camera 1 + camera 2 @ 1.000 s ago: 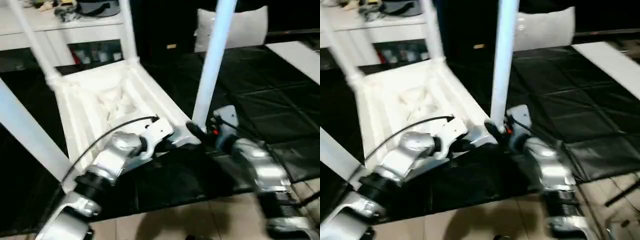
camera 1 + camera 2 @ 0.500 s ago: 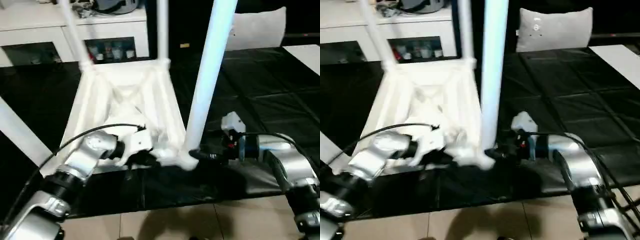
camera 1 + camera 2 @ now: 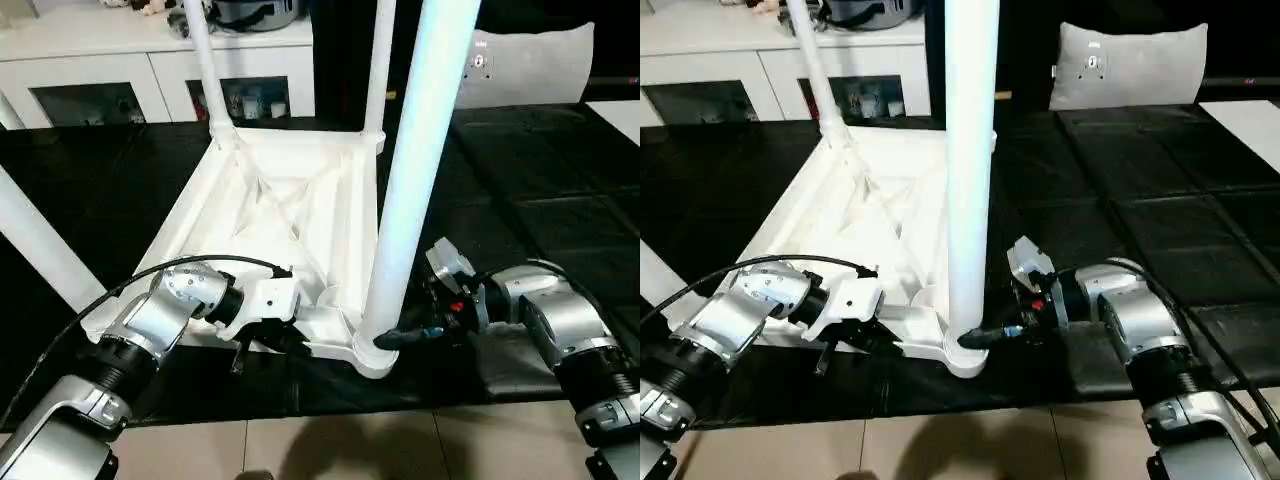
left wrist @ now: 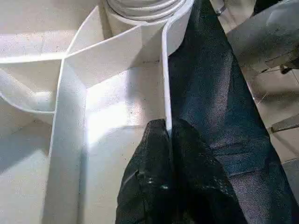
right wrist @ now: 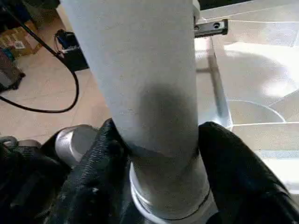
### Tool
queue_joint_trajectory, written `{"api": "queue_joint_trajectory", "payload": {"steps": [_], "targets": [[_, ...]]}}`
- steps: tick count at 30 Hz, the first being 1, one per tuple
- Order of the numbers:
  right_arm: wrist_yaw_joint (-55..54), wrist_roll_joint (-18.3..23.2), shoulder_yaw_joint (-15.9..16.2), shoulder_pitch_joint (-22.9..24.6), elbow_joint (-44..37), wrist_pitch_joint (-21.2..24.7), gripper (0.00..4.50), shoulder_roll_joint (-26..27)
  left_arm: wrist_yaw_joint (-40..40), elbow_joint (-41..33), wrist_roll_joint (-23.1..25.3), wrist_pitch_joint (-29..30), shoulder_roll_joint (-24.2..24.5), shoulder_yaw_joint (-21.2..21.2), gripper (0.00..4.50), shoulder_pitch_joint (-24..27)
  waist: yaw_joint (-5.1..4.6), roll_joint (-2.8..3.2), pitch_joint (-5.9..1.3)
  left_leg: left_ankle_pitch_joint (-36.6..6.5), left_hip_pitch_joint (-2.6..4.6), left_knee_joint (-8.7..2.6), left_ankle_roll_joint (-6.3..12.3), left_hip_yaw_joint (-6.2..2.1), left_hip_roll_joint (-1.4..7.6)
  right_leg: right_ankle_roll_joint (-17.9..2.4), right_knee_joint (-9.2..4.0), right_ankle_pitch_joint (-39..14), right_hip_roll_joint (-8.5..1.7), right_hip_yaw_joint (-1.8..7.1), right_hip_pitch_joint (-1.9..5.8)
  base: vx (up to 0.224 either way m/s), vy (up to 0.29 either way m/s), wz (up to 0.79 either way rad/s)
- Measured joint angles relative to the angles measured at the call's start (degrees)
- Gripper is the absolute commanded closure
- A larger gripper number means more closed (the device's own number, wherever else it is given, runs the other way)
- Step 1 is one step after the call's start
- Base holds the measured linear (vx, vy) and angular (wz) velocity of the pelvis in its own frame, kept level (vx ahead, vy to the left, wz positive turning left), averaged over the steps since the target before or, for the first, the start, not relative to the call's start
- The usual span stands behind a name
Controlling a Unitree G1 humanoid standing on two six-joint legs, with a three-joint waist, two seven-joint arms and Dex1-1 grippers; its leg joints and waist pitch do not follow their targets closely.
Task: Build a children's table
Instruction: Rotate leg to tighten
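The children's table lies upside down on a black mat, its ribbed white top (image 3: 290,200) facing up. Several white legs stand in its corner sockets, the nearest leg (image 3: 415,180) at the front right corner. My left gripper (image 3: 258,343) is shut on the thin front rim (image 4: 164,70) of the top, fingertips (image 4: 156,135) pinching it from both sides. My right gripper (image 3: 397,340) reaches in from the right. It is shut around the base of the nearest leg (image 5: 140,70) just above its socket, with one black finger (image 5: 233,163) on each side.
A white cabinet with glass doors (image 3: 100,70) stands behind the table and a grey cushion (image 3: 530,65) lies at the back right. The black mat (image 3: 540,190) ends at a tiled floor (image 3: 350,450) in front. A black cable (image 5: 46,107) arches over my left arm.
The head camera has swung, so the whole picture has shifted. My right gripper's fingers have closed in on the base of the nearest leg. The left gripper keeps its pinch on the rim.
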Motion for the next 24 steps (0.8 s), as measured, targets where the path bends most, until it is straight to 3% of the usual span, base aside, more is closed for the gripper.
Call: {"api": "queue_joint_trajectory", "payload": {"steps": [6,10,15,16,21,24], "targets": [[-0.32,0.68,-0.67,0.72,-0.77,1.83,2.52,0.28,-0.29,-0.85,-1.35,4.37,-0.28,0.93,4.50,0.14,0.08,0.01,0.00,0.00,0.00,-0.05,0.00,0.01,0.00,0.01,0.00,-0.01,0.00,0.00,-0.01,0.000,0.000,0.00],[-8.28,1.31,-3.57,3.42,-3.11,3.42,2.53,2.79,3.88,-2.48,-1.49,11.27,-1.26,2.87,4.50,1.02,-0.28,0.00,0.00,0.06,0.21,-0.04,-0.11,0.09,0.01,0.01,0.05,-0.01,0.01,0.05,0.04,0.000,0.000,0.00],[-24.23,-0.87,-8.10,4.30,-3.42,4.04,2.54,7.87,12.68,-3.35,-0.49,18.41,-4.37,5.71,4.50,1.32,-3.81,-0.11,0.08,0.02,0.33,0.08,-0.54,0.20,0.17,0.03,-0.29,0.00,0.03,-0.36,0.15,0.000,0.000,0.00],[-28.05,-1.34,-8.84,4.31,-3.48,4.23,2.55,9.03,14.83,-3.63,-0.45,20.03,-5.33,6.23,4.50,1.40,-4.83,-0.09,0.07,0.02,0.30,0.08,-0.54,0.16,0.19,0.07,-0.62,0.03,0.04,-0.66,0.25,0.000,0.000,0.00],[-45.57,-4.83,-11.78,4.58,-4.59,4.91,2.57,15.80,24.75,-3.73,0.70,25.75,-11.02,8.73,4.50,1.66,-7.91,0.23,0.07,0.01,0.33,-0.01,-0.55,-0.55,1.00,0.13,-2.41,0.07,0.01,-2.58,1.39,0.000,0.000,0.00],[-60.98,-6.93,-14.83,1.28,-0.47,3.99,2.57,23.02,33.68,-0.57,3.21,26.63,-15.97,10.04,4.50,-0.52,-9.54,0.58,0.13,0.00,0.37,0.05,-0.56,-0.78,1.21,0.14,-3.04,0.07,-0.01,-3.25,1.76,0.000,0.000,0.00]]}}
